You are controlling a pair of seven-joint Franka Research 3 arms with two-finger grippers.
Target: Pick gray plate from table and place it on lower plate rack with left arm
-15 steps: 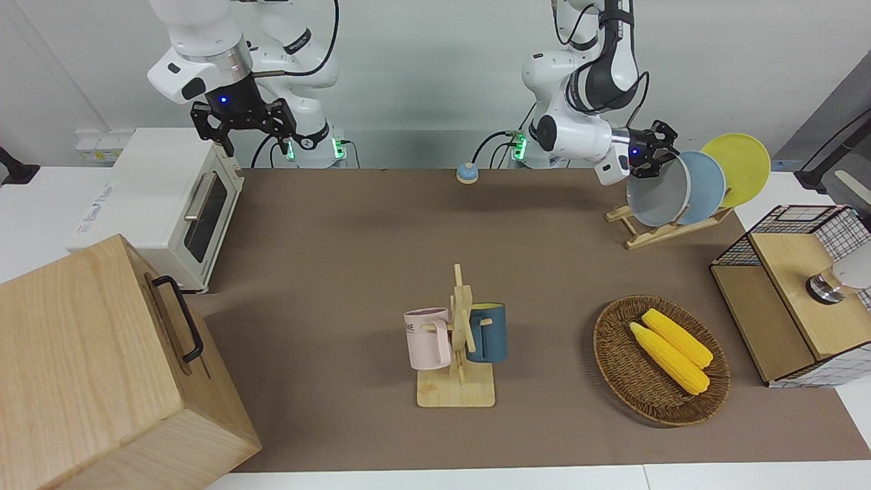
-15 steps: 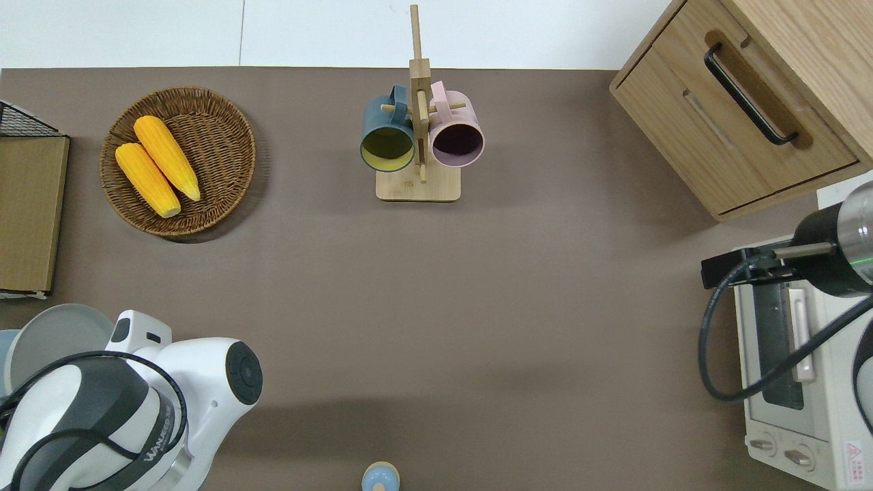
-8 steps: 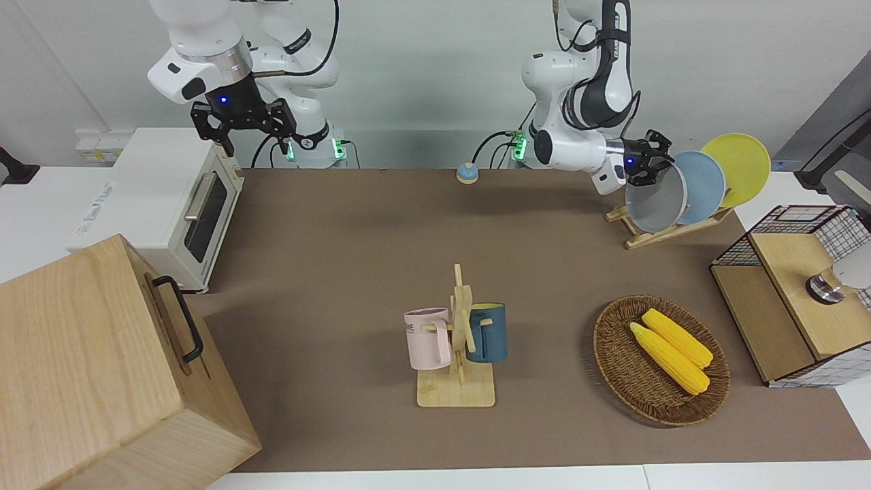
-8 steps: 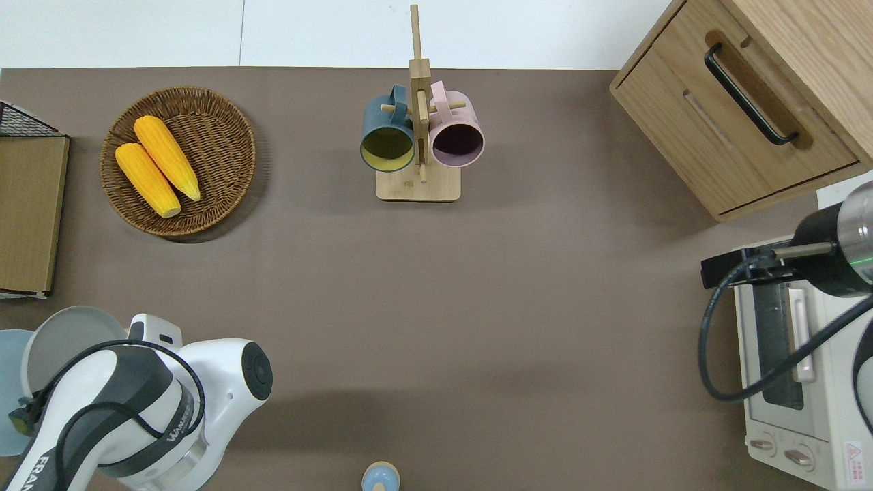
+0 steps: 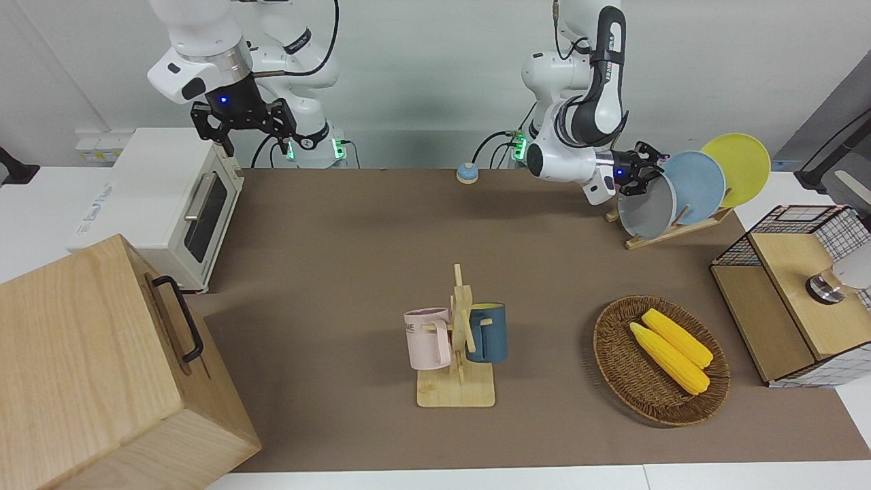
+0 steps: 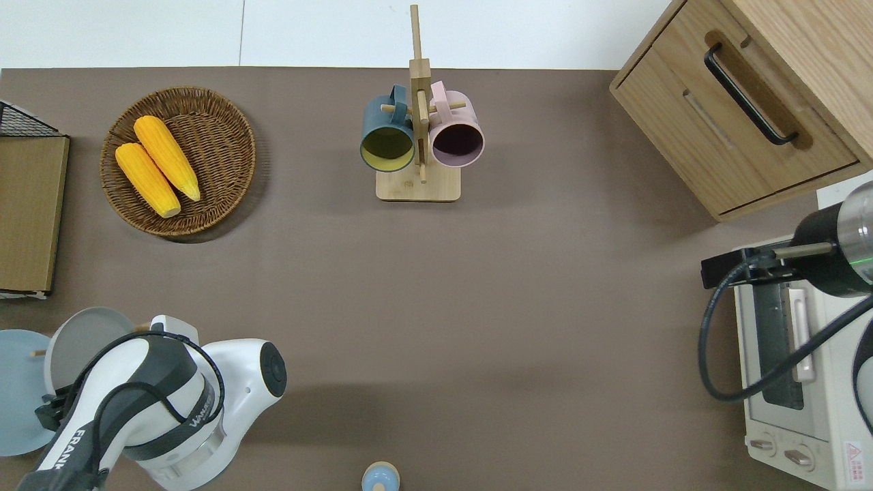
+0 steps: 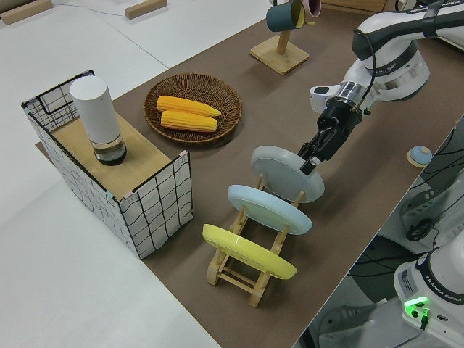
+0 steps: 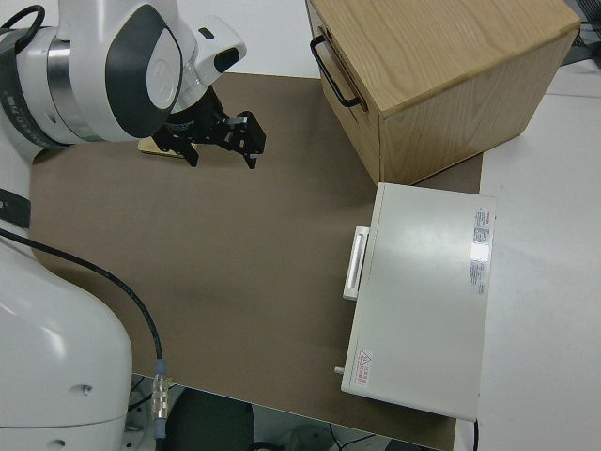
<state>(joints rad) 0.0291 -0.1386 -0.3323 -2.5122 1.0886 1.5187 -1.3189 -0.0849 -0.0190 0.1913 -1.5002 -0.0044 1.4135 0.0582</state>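
We see the left end effector (image 7: 313, 156) closed on the upper rim of the pale matte gray round plate (image 5: 645, 207), its black fingers pinching the edge. The plate tilts in the end slot of the small light-wood rack with slanted rails and upright pegs (image 7: 233, 267), its lower edge down at the rails; we cannot tell whether it already bears on them. Next along the rack from the end effector stands the sky-blue round plate (image 5: 695, 187), just beside the gray one, and after it the yellow round plate (image 5: 738, 168), both leaning the same way.

The rack sits on the matte brown surface with white edges (image 5: 354, 238), at the left arm's end. Near the end effector, farther out from the robots, lies the round woven wicker basket (image 6: 233, 136) with two yellow corn cobs (image 6: 157, 166) in it, and beside it the wire-mesh box with a wooden top (image 7: 116, 185) carrying a white cylinder (image 7: 97, 118). Well apart from the end effector, mid-surface, stands the upright wooden mug stand (image 5: 459, 340) with a pink mug (image 5: 429, 338) and a dark blue mug (image 5: 488, 331). A small blue knob (image 5: 467, 173) sits at the robots' edge.

The right end effector (image 5: 245, 126) is parked, fingers spread and empty. At that end are the white toaster oven (image 5: 163, 204) and the light-wood cabinet with a black handle (image 5: 102, 374). Plain white walls close the room
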